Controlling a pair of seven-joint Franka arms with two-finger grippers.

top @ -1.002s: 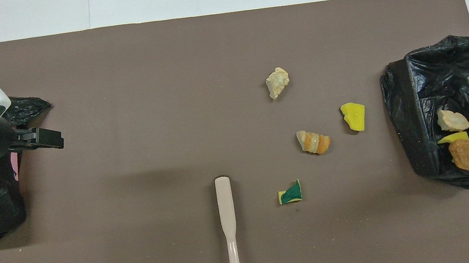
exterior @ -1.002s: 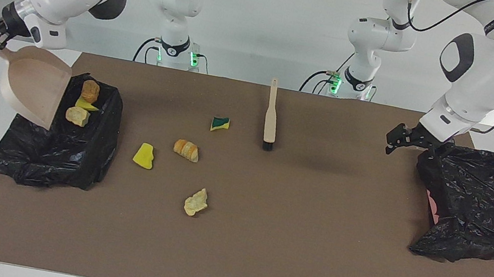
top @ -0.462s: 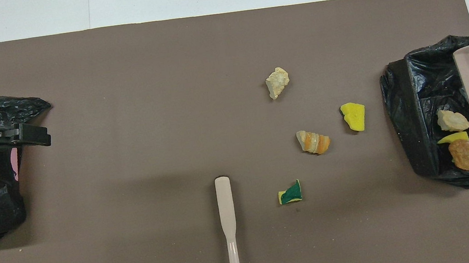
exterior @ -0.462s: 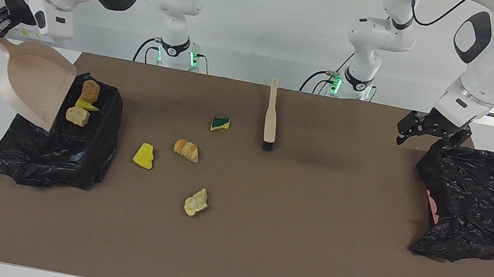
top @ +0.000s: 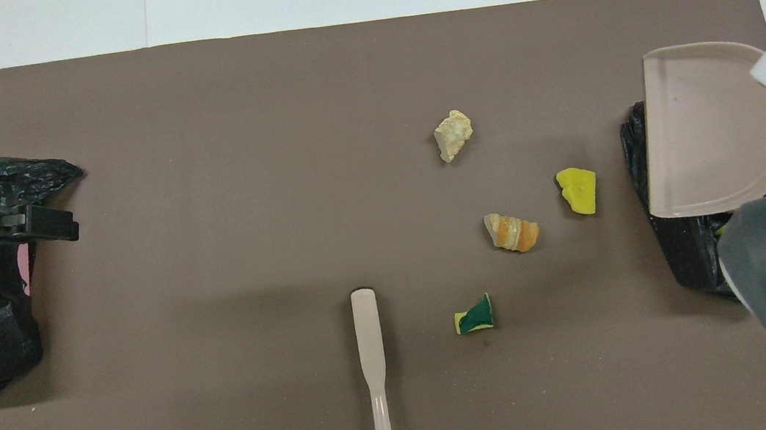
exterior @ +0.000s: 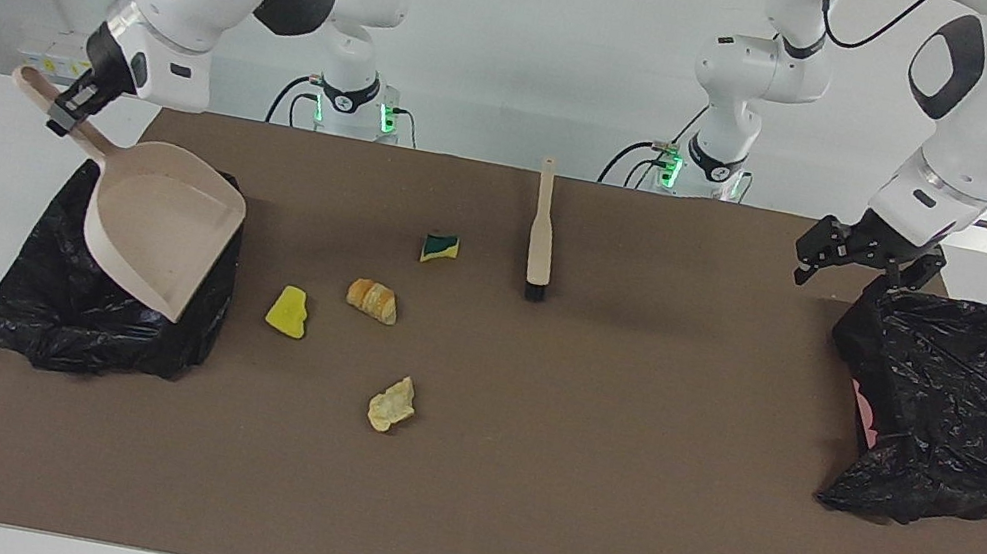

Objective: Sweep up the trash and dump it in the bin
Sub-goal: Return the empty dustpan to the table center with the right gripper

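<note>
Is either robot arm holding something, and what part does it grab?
The right gripper holds the beige dustpan by its handle, over the bin. The left gripper holds nothing.

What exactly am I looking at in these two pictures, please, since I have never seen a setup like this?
These are two white robot arms at a table covered by a brown mat. One picture faces the robots from across the table; the other looks down from above their own end.

The right gripper holds a beige dustpan by its handle, tilted over a black-lined bin at that arm's end of the table. The left gripper hangs empty by the rim of a second black-lined bin at the left arm's end.

Loose on the mat lie four bits of trash: a green-and-yellow sponge, a bread-like lump, a yellow foam wedge and a pale rocky chunk. A beige brush lies untouched nearer the robots.
</note>
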